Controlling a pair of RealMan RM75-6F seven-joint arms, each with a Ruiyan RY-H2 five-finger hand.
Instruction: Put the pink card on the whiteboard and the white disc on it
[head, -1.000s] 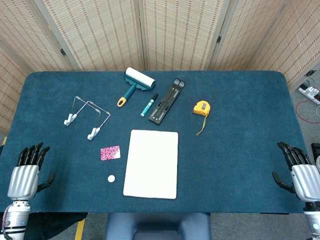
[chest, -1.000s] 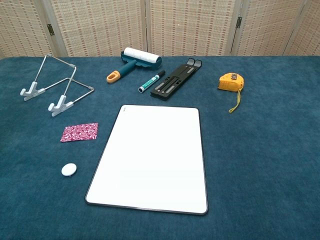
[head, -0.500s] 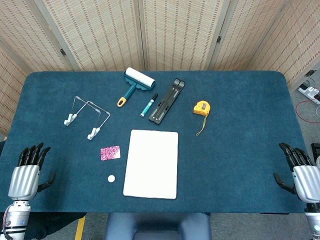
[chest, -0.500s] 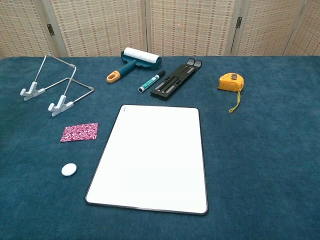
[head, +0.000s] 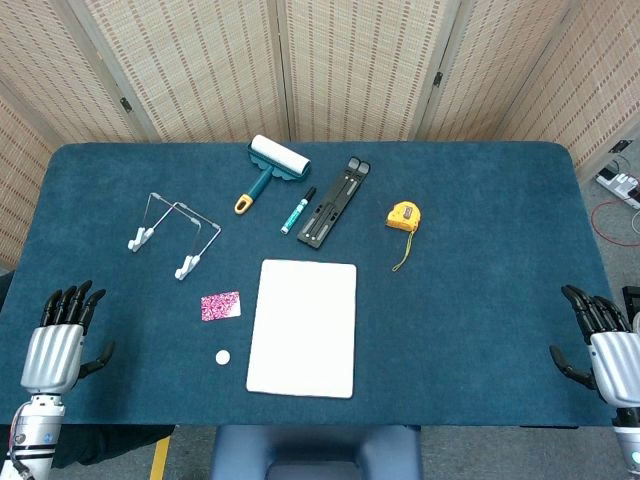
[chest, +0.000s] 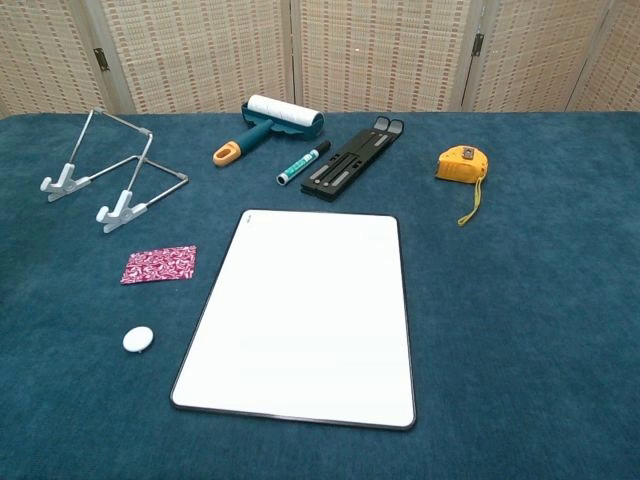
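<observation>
The blue felt-covered table shows wide bare cloth between each hand and the nearest object, and its near edge runs just below the flat white rectangular whiteboard. The pink patterned card lies on the cloth just left of the whiteboard, well to the right of the left hand's fingertips; the small white disc lies below it, apart from both card and board. Beyond them stand a wire-frame stand, a teal-handled lint roller, a green marker pen, a black folding bracket and a yellow tape measure. Compared with a second ago, both hands sit at about the same height at the near corners; nothing on the table has shifted. The left hand and right hand have fingers extended and slightly spread, holding and touching nothing.
</observation>
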